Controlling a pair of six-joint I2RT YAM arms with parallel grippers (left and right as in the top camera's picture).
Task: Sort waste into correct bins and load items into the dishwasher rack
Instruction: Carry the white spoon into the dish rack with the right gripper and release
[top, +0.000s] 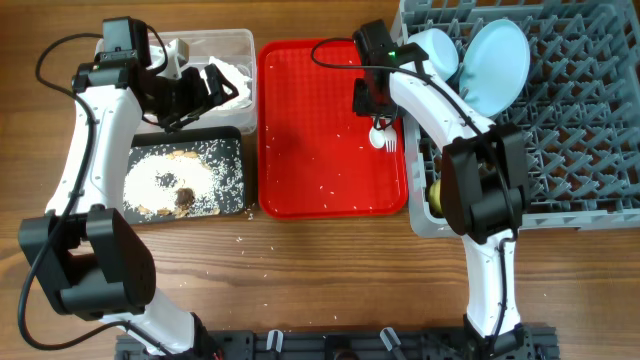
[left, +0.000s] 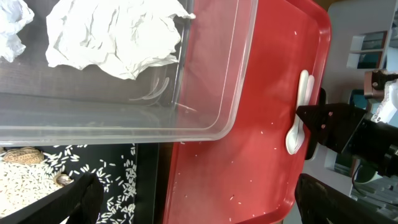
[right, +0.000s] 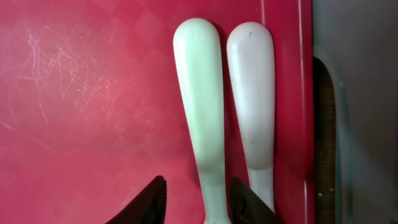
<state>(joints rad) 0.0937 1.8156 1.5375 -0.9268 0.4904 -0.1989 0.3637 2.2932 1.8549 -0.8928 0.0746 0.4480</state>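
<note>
Right wrist view: two white handles lie side by side on the red tray (right: 93, 93), close to its right rim. The right gripper (right: 202, 202) has its two dark fingertips (right: 154, 200) spread, one on each side of the left-hand handle (right: 198, 93). That handle runs between them, and a thin strip of red shows on either side. The right-hand handle (right: 252, 93) lies partly under the far fingertip. I cannot tell from here which handle is the spoon's.

From overhead, the right gripper (top: 377, 124) hangs over the tray's right edge, directly above the spoon (top: 377, 139) and fork (top: 391, 144). Both lie just beside the grey rack (top: 580, 120). A blue plate (top: 497, 65) and a blue bowl (top: 432, 50) stand in the rack's far corner.

The left gripper (top: 205, 92) hovers over the near edge of the clear tub (top: 248, 40), where crumpled napkins (top: 228, 75) lie. In the left wrist view its fingers (left: 74, 199) are wide apart and hold nothing. Below the tub, the black tray (top: 236, 140) holds pale food scraps (top: 165, 180).
</note>
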